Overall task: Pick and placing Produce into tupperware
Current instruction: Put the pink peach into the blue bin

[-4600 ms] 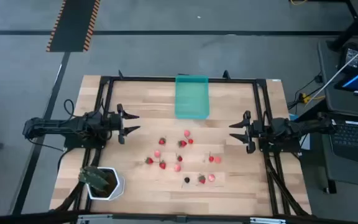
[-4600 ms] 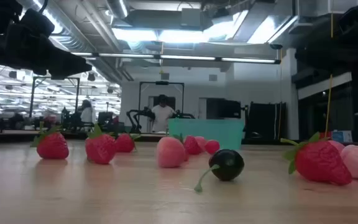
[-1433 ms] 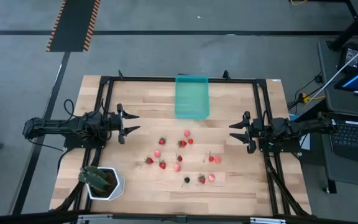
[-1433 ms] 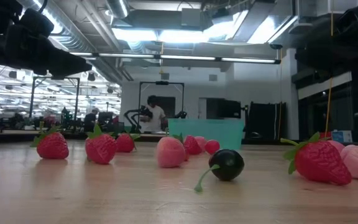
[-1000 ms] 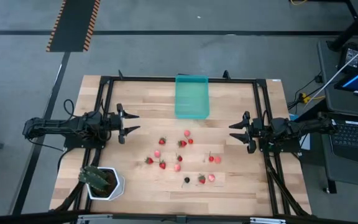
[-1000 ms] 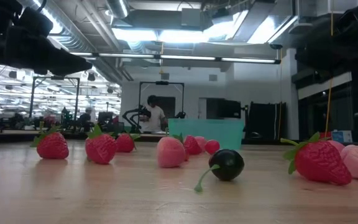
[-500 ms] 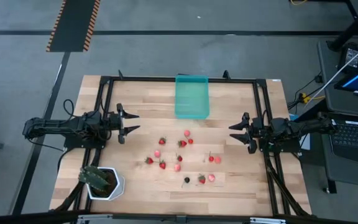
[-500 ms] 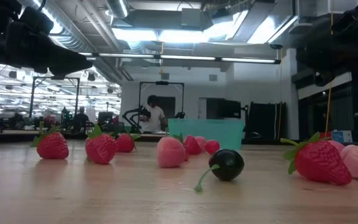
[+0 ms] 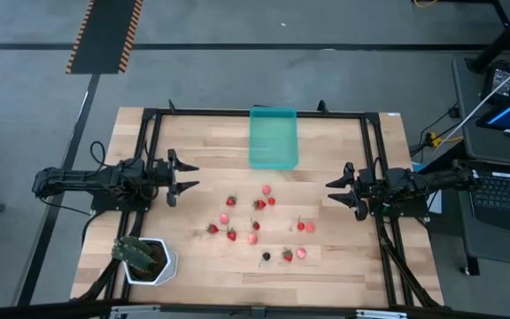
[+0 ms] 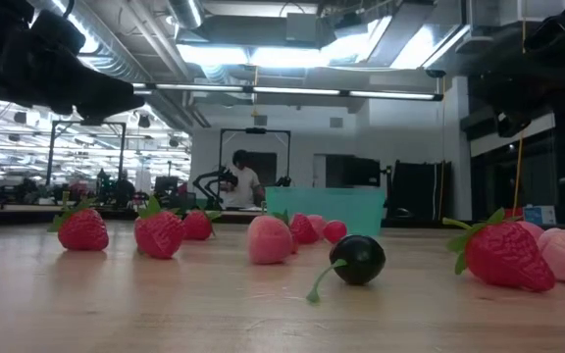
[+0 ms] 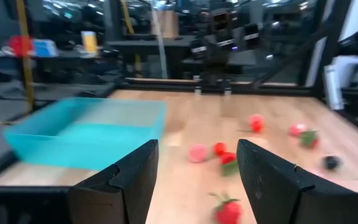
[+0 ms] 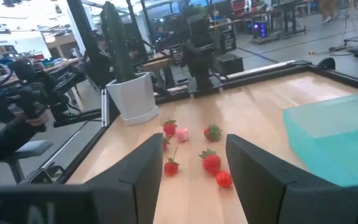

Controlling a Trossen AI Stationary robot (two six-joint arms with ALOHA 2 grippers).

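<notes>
Presently nothing is sitting in the tupperware (image 9: 273, 137) at the table's (image 9: 193, 266) twelve o'clock; all produce (image 9: 257, 221) is lying mid-table. Left hand (image 9: 187, 175) at nine, right hand (image 9: 333, 192) at three, both hanging open, gripping nothing.

No readable text, labels or numbers anywhere
</notes>
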